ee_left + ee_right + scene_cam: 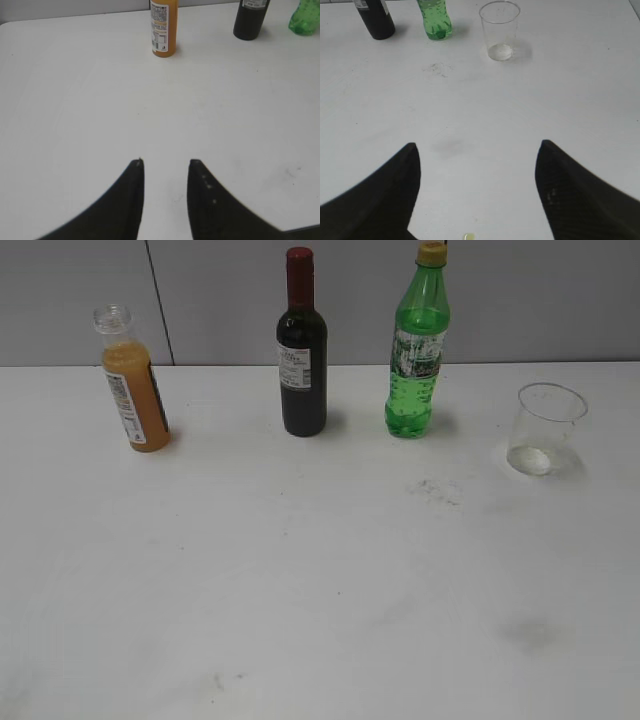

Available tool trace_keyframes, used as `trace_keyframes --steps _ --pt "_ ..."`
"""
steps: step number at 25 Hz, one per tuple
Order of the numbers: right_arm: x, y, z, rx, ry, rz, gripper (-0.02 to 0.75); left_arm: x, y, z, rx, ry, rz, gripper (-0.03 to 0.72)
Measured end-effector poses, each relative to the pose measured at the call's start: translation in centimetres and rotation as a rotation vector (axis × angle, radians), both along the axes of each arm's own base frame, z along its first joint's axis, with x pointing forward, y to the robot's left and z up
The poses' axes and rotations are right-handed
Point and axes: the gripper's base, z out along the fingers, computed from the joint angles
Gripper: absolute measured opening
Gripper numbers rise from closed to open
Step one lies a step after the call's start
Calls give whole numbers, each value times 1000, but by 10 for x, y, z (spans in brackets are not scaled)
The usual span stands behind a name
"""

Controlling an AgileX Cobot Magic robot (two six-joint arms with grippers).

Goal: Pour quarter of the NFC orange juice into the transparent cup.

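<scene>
Both pincers hung empty over the bare counter point(320, 590), neither touching anything: the left pincer point(165, 162) stood with a narrow gap between its tips, aimed toward the NFC orange juice point(163, 27) well ahead of it, the gap too small for the slim bottle; the right pincer point(477, 145) gaped wide, facing the transparent cup point(500, 31), perhaps to steady it. Farther out, the juice stood capless at the far left, the cup upright and seemingly empty at the far right, with the wine bottle point(301, 345) and green soda bottle point(418, 345) between them.
</scene>
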Motion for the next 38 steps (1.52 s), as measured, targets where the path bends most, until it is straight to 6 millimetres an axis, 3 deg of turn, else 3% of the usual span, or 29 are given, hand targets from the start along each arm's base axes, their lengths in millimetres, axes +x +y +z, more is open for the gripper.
trace_keyframes --steps 38 --pt "0 0 0 -1 0 0 552 0 0 0 0 0 0 236"
